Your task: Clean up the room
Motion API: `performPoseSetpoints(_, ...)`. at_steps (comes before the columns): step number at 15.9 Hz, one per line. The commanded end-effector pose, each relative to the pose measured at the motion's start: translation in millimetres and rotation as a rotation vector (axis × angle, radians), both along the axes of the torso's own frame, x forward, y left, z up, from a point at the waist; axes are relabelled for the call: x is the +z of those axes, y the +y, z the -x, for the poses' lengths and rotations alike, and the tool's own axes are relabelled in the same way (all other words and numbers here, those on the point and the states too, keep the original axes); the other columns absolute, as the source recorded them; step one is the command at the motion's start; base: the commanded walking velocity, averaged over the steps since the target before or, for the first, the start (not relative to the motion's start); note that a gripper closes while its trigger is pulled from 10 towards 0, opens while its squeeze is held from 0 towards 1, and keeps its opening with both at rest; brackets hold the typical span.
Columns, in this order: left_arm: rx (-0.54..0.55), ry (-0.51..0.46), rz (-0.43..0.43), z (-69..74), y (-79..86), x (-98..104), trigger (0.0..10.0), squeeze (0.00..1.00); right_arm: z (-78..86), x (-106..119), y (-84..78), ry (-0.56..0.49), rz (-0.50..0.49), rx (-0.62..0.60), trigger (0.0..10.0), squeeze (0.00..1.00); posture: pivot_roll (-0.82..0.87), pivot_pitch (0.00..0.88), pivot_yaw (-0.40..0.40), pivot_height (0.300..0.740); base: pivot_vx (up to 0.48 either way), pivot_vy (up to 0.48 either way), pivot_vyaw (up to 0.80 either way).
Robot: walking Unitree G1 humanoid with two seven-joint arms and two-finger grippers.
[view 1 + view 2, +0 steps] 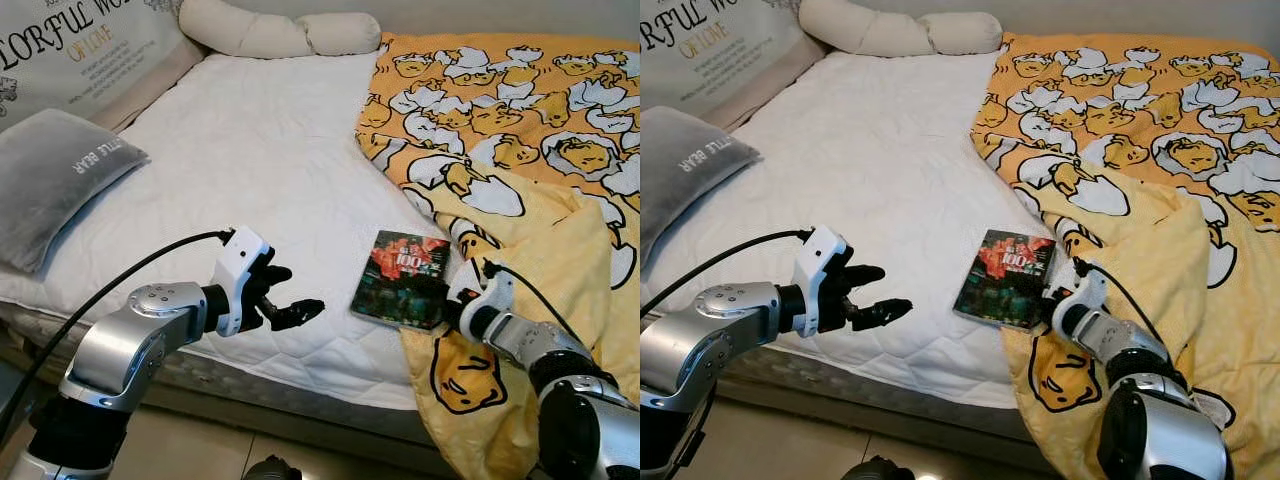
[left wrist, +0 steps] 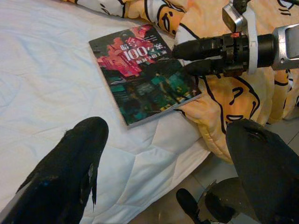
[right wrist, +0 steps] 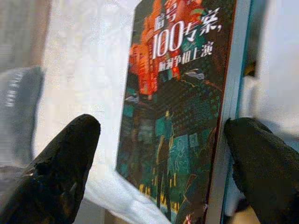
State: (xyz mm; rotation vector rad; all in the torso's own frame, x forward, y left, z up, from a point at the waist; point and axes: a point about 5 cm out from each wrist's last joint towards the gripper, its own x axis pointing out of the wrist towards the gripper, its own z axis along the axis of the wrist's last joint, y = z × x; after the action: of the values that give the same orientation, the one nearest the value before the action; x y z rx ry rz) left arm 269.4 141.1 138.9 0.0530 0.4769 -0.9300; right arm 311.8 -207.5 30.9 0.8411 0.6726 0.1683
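A dark paperback book (image 1: 402,280) with a red and teal cover lies flat on the white mattress (image 1: 250,170), near the bed's front edge, partly against the yellow blanket. My right gripper (image 1: 450,303) is at the book's near right corner. It is open, and in the right wrist view its fingers (image 3: 65,172) straddle the book (image 3: 177,112), one on each side. My left gripper (image 1: 300,290) hovers open over the mattress a hand's width left of the book, nothing between its fingers (image 2: 79,158). In the left wrist view the book (image 2: 140,74) lies ahead, with the right gripper (image 2: 180,58) beside it.
A yellow blanket with cartoon egg prints (image 1: 520,150) covers the bed's right half and hangs over the front edge. A grey pillow (image 1: 50,180) and a printed cushion (image 1: 80,50) lie at the left, a cream bolster (image 1: 270,30) at the head. Tiled floor (image 1: 200,450) lies below.
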Motion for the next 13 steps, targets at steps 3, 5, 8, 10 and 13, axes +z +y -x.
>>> performPoseSetpoints(3, 0.000, -0.010, -0.010, 1.2, 2.4, 3.1, 10.0, 0.00, -3.6, 4.4, 7.3, -0.017, -0.066, 0.015, 10.0, 1.00, 0.16, 0.000, 0.073, 0.740, 0.000, 0.000, 0.00)
performPoseSetpoints(5, 0.003, -0.008, -0.010, 1.0, 2.4, 2.8, 10.0, 0.00, -0.9, 1.8, 5.3, -0.006, -0.056, 0.019, 10.0, 1.00, 0.16, 0.000, 0.073, 0.740, 0.000, 0.000, 0.00)
performPoseSetpoints(8, 0.000, -0.006, -0.012, 1.6, 1.8, 2.5, 10.0, 0.00, 6.4, -8.6, 6.0, 0.037, -0.037, 0.004, 10.0, 1.00, 0.17, 0.000, 0.076, 0.740, 0.000, 0.000, 0.00)
performPoseSetpoints(10, -0.003, -0.002, -0.014, 2.7, 2.6, 3.3, 10.0, 0.00, 10.1, -14.0, 10.4, 0.056, -0.052, -0.002, 10.0, 1.00, 0.17, 0.000, 0.082, 0.740, 0.000, 0.000, 0.00)
performPoseSetpoints(13, -0.013, 0.010, -0.023, 5.2, 5.7, 4.6, 10.0, 0.00, 11.2, -16.3, 15.6, 0.050, -0.119, -0.044, 10.0, 1.00, 0.19, 0.000, 0.103, 0.740, 0.000, 0.000, 0.00)
